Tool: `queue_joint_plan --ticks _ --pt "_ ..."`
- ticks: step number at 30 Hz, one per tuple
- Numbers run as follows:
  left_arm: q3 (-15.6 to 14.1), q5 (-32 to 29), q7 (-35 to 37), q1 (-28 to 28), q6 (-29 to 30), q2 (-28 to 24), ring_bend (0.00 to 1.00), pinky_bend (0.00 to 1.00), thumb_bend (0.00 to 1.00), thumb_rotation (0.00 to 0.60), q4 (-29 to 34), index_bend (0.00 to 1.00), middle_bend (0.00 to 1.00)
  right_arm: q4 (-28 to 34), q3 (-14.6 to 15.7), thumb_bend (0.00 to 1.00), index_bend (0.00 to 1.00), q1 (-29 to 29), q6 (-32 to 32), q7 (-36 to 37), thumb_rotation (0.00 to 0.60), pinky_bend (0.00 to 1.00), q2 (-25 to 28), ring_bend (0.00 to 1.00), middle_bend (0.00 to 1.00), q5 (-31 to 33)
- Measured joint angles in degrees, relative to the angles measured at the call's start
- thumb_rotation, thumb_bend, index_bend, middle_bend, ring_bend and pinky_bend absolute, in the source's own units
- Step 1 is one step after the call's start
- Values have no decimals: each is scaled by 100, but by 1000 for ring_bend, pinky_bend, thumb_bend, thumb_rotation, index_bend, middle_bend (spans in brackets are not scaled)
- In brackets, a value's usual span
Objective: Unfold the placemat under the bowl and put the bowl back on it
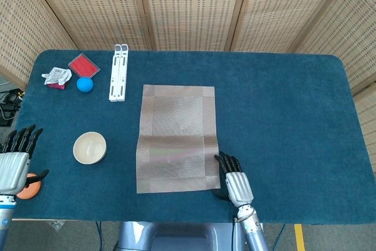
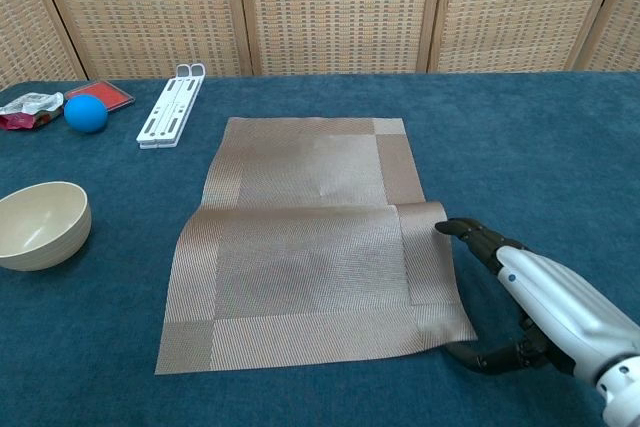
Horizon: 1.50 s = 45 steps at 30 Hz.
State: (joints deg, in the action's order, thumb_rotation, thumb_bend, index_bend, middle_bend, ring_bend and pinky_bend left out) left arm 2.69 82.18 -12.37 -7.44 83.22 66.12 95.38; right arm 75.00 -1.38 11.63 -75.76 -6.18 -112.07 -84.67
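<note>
The woven beige placemat (image 1: 176,139) (image 2: 310,247) lies spread out in the middle of the blue table. A raised crease runs across its middle and the near half bulges slightly. The cream bowl (image 1: 89,147) (image 2: 40,225) stands upright on the bare cloth to the left of the mat, apart from it. My right hand (image 1: 234,179) (image 2: 545,297) lies beside the mat's near right corner, fingers stretched along the right edge and thumb by the corner, holding nothing. My left hand (image 1: 14,160) hovers at the table's left edge with fingers spread and empty, seen only in the head view.
At the far left are a blue ball (image 1: 85,84) (image 2: 86,113), a red box (image 1: 83,64), a crumpled wrapper (image 1: 56,77) and a white folded stand (image 1: 119,72) (image 2: 170,105). An orange object (image 1: 29,187) sits under my left hand. Wicker screens stand behind the table.
</note>
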Motion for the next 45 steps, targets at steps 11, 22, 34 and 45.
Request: queue_joint_plan --ticks 11,22,34,45 --pt "0 3 28 -1 -32 -8 0 0 97 600 6 45 0 -538 19 539 166 -15 -469 976 600 0 -238 0 0 -433" --pt "10 -48 20 -13 -90 11 0 0 97 600 -3 46 0 -946 5 500 573 -29 -812 1467 600 46 -419 0 138 -646" --pt "4 -49 23 -21 -123 4 0 0 96 600 14 46 0 -915 -36 552 645 -13 -770 1463 600 47 -392 0 194 -581" --pt "4 -39 52 -13 -115 -29 0 0 97 600 42 46 0 -755 -10 587 661 -32 -821 1444 600 47 -313 0 193 -603"
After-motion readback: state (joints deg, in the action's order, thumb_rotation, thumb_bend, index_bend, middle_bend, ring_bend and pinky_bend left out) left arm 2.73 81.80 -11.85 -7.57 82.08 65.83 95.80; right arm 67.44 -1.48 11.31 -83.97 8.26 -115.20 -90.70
